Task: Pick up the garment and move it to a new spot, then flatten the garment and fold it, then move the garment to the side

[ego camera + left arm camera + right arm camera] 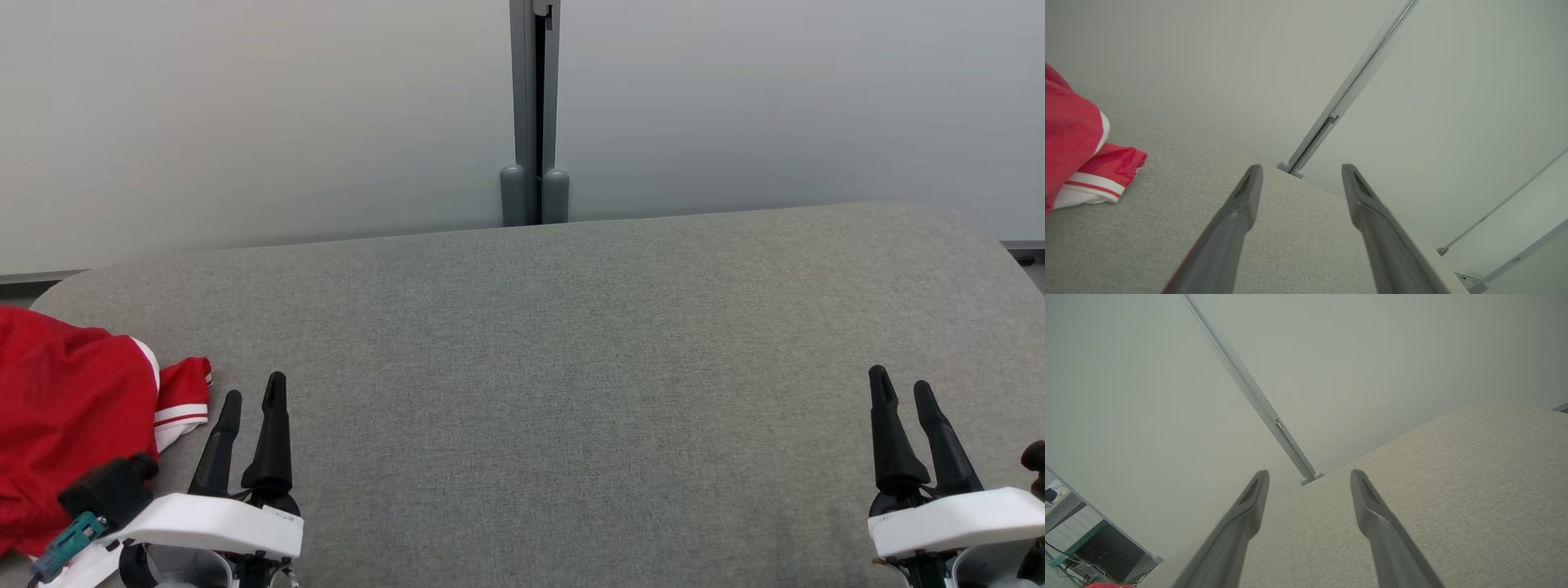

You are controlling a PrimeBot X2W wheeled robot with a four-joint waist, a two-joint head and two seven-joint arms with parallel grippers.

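A red garment (65,408) with white-striped trim lies crumpled at the left edge of the grey fabric surface (555,367); its cuff also shows in the left wrist view (1090,171). My left gripper (255,390) stands open just right of the garment, nothing between its fingers, and the same gap shows in its own view (1300,168). My right gripper (902,385) is open near the surface's right side, far from the garment, with its fingers spread in the right wrist view (1309,473).
A pale wall with a grey vertical post (535,114) runs behind the surface. The surface's far edge is rounded at both corners. A sliver of red (1106,585) and office clutter (1094,551) show at the right wrist view's lower left.
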